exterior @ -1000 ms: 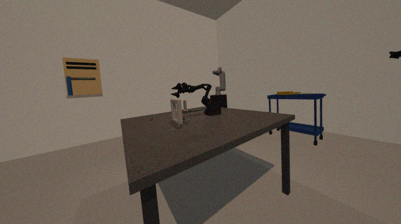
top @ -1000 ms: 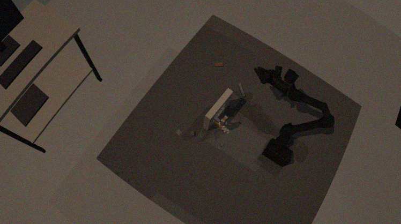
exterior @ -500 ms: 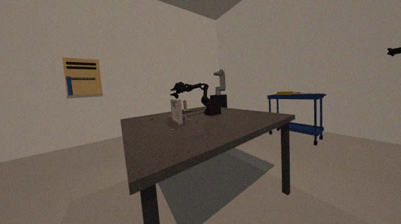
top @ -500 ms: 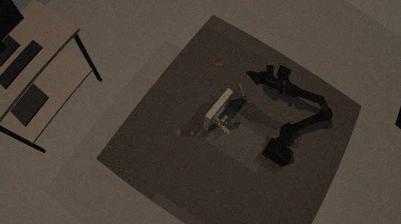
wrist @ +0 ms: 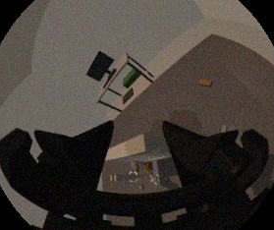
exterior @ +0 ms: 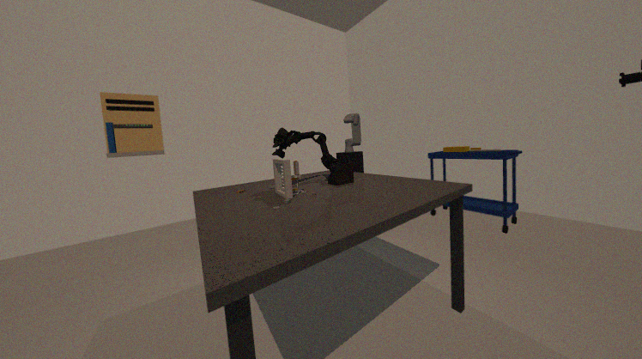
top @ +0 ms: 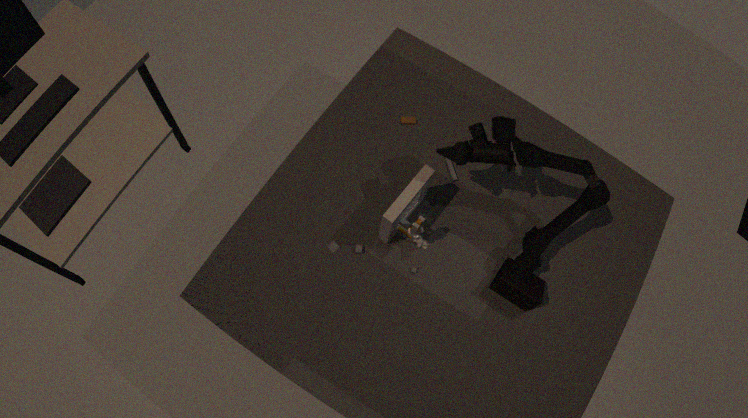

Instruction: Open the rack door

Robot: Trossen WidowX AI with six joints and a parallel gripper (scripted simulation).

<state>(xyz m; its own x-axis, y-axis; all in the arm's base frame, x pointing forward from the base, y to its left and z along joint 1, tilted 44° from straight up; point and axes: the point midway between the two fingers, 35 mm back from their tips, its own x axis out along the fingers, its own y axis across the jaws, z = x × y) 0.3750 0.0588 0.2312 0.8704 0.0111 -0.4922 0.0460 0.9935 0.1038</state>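
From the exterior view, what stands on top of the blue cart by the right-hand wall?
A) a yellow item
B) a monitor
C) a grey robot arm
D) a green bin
A: a yellow item lies on the top shelf of the blue cart, near its left end in the exterior view.
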